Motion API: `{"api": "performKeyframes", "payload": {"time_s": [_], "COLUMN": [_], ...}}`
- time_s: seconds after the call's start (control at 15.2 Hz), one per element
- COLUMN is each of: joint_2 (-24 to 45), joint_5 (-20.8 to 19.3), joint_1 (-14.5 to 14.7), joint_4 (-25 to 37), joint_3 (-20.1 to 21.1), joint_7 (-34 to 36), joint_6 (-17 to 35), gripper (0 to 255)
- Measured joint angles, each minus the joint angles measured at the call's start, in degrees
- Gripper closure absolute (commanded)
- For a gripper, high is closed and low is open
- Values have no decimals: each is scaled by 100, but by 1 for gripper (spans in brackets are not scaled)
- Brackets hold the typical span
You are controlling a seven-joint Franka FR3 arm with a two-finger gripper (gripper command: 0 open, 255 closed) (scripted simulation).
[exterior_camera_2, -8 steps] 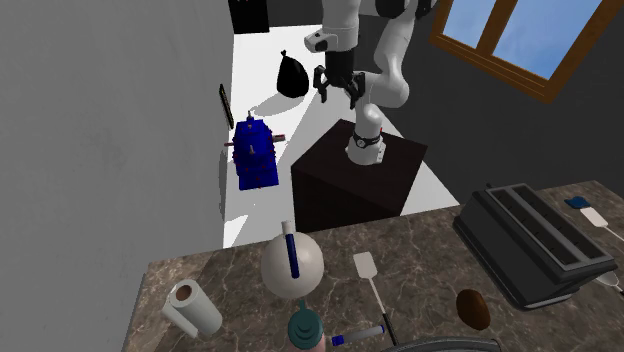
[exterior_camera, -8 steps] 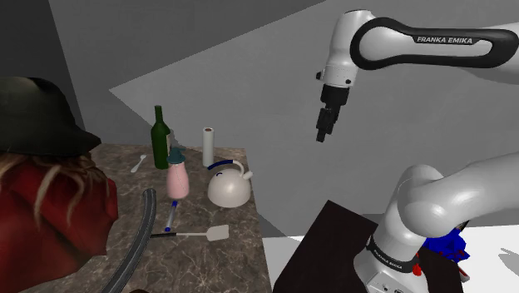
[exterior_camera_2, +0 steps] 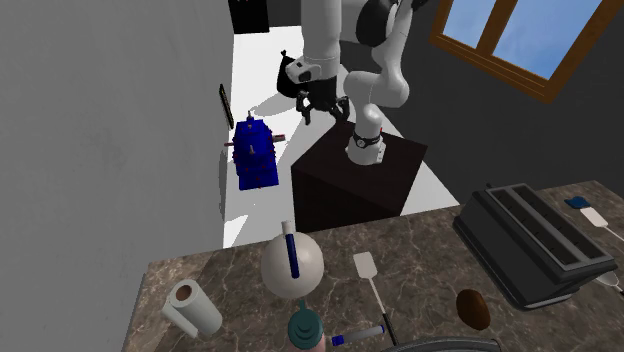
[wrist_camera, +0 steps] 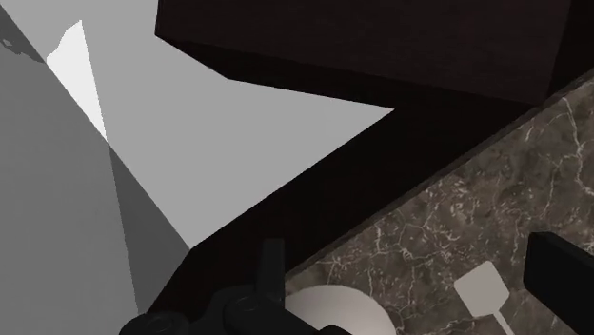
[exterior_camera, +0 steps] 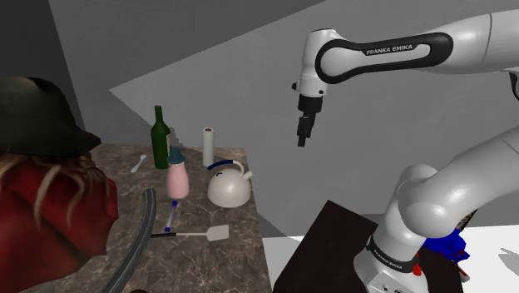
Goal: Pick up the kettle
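On the veined brown stone countertop (exterior_camera: 229, 262), close to its edge nearest the arm, sits the kettle (exterior_camera: 229, 190): a squat, smooth, cream dome with a short spout and an arched blue handle. From the second exterior view it reads as a pale round top (exterior_camera_2: 292, 265) crossed by the blue bar. In the shoulder view, a pink spray bottle (exterior_camera: 175, 176) with a teal head stands just beside it at nine o'clock, a tall dark-green glass bottle (exterior_camera: 160, 137) at ten o'clock, and an upright white paper roll (exterior_camera: 208, 146) at eleven. A flat pale spatula (exterior_camera: 212, 234) lies near at six o'clock. A ridged dark toaster (exterior_camera_2: 530, 240) rests well apart across the counter. The black gripper (exterior_camera: 301, 137) hangs high in the air at the kettle's one o'clock, beyond the counter edge, pointing down; in the wrist view its fingers (wrist_camera: 562, 285) stand spread apart with nothing between them. Bare counter and open air lie above the kettle and at its three o'clock, towards the dark box stand (exterior_camera: 324, 241).
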Motion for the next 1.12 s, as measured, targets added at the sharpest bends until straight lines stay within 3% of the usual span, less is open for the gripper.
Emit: {"api": "performKeyframes", "payload": {"time_s": [0.79, 1.12], "joint_2": [2857, 4021], "joint_5": [-199, -258], "joint_1": [297, 366], "joint_4": [1413, 2288], "joint_3": [-143, -69], "joint_7": [-1400, -1897], "joint_6": [1090, 1244], "gripper": [0, 0]}}
